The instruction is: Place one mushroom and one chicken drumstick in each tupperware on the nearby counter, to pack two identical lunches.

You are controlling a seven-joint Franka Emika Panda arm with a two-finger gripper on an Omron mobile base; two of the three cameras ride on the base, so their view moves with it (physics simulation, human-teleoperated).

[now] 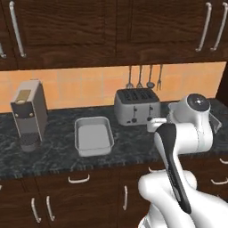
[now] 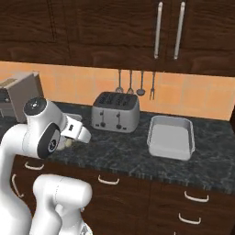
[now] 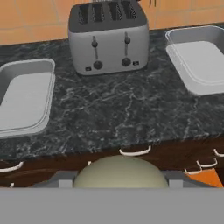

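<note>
gripping a rounded pale-beige mushroom point(image 3: 120, 171) between its two dark fingers, the hand point(image 3: 120, 181) hangs in front of the drawers, short of the dark speckled stone surface point(image 3: 118, 113); the jaws stand partly apart around the cap. in the right base view the same pale lump peeks out under the white wrist point(image 2: 68, 143).

the cap is smooth and domed, so my worry is that it rolls or squirts out of a two-point pinch if the arm swings fast. it would then drop to the floor in front of the cabinets rather than onto stone.

ahead, well apart on either side of a boxy brushed-silver four-slot toaster point(image 3: 108, 37), lie two shallow light-grey rectangular tupperware containers with rounded corners and raised rims, one toward the left point(image 3: 26, 96) and one toward the right point(image 3: 199, 59). both look empty. a low approach could clip a rim and shove the light tray along the slick stone; releasing too high, the round mushroom may bounce out over the shallow wall.

a flat bright orange surface shows as a sliver at the lower right, where exactly it rests i cannot tell.
</note>
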